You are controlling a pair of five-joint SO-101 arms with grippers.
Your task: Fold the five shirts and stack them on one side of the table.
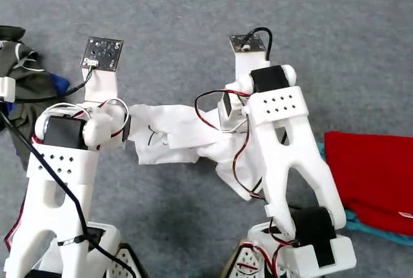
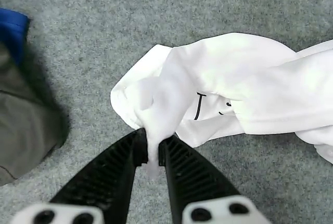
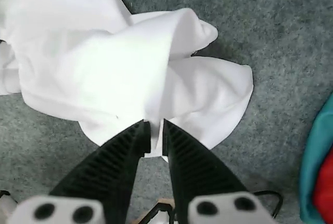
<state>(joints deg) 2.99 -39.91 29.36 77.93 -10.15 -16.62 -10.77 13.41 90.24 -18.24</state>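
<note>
A crumpled white shirt [image 1: 171, 136] lies stretched between the two arms on the grey table. My left gripper [image 2: 152, 148] is shut on a pinch of the white shirt [image 2: 218, 83] at its left end. My right gripper [image 3: 154, 133] is shut on a fold of the white shirt [image 3: 104, 63] at its right end. In the high view the left gripper [image 1: 129, 128] and the right gripper [image 1: 227, 113] sit at opposite ends of the cloth. A red shirt [image 1: 374, 175] lies folded on a teal one [image 1: 381, 229] at the right edge.
A heap of dark grey and blue shirts [image 1: 22, 78] sits at the table's left edge, seen also as dark cloth [image 2: 23, 109] in the left wrist view. Teal cloth [image 3: 317, 167] borders the right wrist view. Grey table [image 1: 193, 26] stretches behind the arms.
</note>
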